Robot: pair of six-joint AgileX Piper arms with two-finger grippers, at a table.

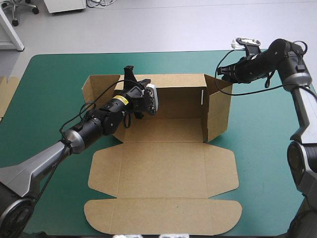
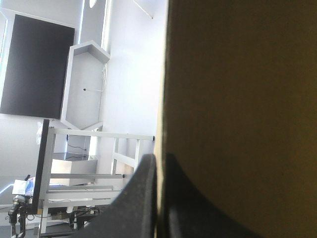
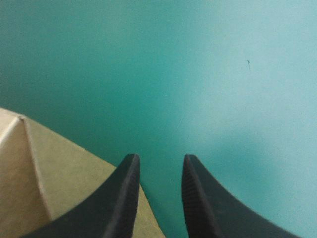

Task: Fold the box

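Gripping the box [image 1: 163, 163] wall, left tool [image 2: 158, 159] clamped, right tool [image 3: 159, 159] released beside box corner

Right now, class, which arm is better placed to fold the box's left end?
Probably left: the left gripper is shut on the box at its far left corner, while the right gripper hangs open over the teal-green cover by the far right corner.
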